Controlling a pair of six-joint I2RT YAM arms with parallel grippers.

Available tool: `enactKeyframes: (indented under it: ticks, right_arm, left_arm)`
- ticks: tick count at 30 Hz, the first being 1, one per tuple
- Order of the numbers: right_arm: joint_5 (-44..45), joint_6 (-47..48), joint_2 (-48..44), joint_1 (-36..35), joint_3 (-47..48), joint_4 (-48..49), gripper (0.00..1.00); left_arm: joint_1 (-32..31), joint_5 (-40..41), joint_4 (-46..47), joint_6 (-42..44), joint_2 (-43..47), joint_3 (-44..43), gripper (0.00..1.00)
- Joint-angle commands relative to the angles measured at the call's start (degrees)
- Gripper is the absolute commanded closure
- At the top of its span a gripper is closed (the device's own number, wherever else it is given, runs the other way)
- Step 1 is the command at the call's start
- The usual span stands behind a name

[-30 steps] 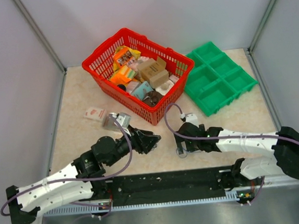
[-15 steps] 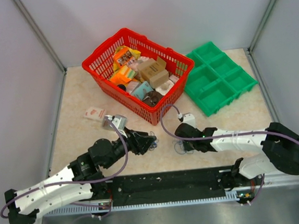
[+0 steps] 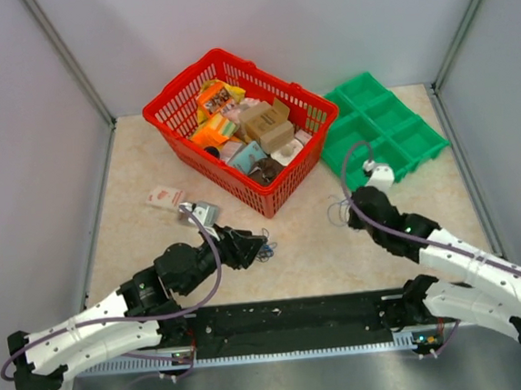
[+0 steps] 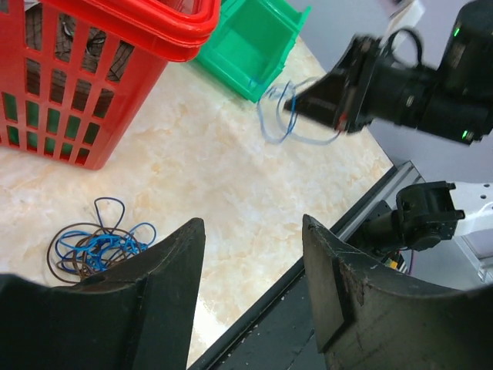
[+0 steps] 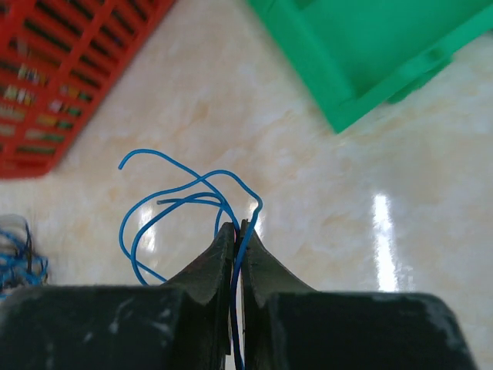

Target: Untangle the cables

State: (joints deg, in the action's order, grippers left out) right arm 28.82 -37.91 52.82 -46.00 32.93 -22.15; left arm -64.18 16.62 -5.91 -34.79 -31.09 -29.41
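Blue cable [image 5: 179, 163] in right gripper [image 5: 237, 226]

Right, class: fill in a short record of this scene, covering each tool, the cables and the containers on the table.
Left tool: open, holding nothing, next to the cable tangle
Right tool: shut on a blue cable, apart from the tangle
Cable tangle: loose heap on the table by the red basket
Green tray: right of the basket
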Motion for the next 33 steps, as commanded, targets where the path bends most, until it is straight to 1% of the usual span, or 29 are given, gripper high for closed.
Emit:
enactKeyframes:
  ticks: [1,4,6,7,9,10,15,17,18,19,23,31,33]
  right_arm:
    - [4.9,3.1,-1.1,10.7,8.8,-1.8,1.0]
    - [5.7,2.2,4.2,20.5,15.7,-3.7,1.0]
    - [5.3,0.4,8.2,27.4,20.3,-3.7,1.0]
    - [5.8,-0.9,10.4,29.8,22.4,-3.6,1.0]
    - [9.9,-1.7,15.6,33.0,27.2,-3.4,1.0]
    - [10.1,-1.7,18.0,34.9,29.9,-3.5,1.0]
    - [7.0,-3.7,28.7,43.4,40.7,-3.9,1.0]
    - [6.6,-2.3,32.3,45.6,44.1,-4.0,1.0]
    - [7.6,-1.6,34.8,45.7,46.2,-4.1,1.0]
    - [8.6,-0.8,36.7,47.6,47.6,-4.2,1.0]
    - [7.8,0.6,42.6,50.3,50.6,-4.9,1.0]
    - [8.5,4.1,50.3,50.6,52.8,-5.0,1.0]
    - [8.6,5.1,51.8,50.5,53.6,-5.3,0.94]
  left_arm:
    - [0.2,1.9,0.4,-0.6,1.9,1.0,0.42]
    - [0.2,1.6,0.1,-1.1,2.5,1.5,0.42]
    - [0.2,1.3,0.5,-1.6,3.0,2.2,0.42]
    - [0.2,1.1,0.6,-1.9,3.2,2.8,0.42]
    - [0.2,1.0,0.8,-2.9,3.8,3.8,0.42]
    - [0.2,0.8,0.9,-3.3,3.8,4.2,0.42]
    - [0.2,-1.2,2.1,-3.4,3.8,5.1,0.42]
    - [0.2,-1.6,2.2,-2.7,3.7,5.3,0.42]
    - [0.2,-1.5,2.2,-2.2,3.8,5.3,0.42]
    - [0.1,-1.6,2.2,-1.6,3.8,5.4,0.42]
    - [0.2,-1.5,1.5,0.0,4.2,5.4,0.42]
    - [0.2,-3.0,0.2,0.8,5.1,5.4,0.42]
    - [0.2,-2.8,-0.2,0.6,6.1,5.8,0.42]
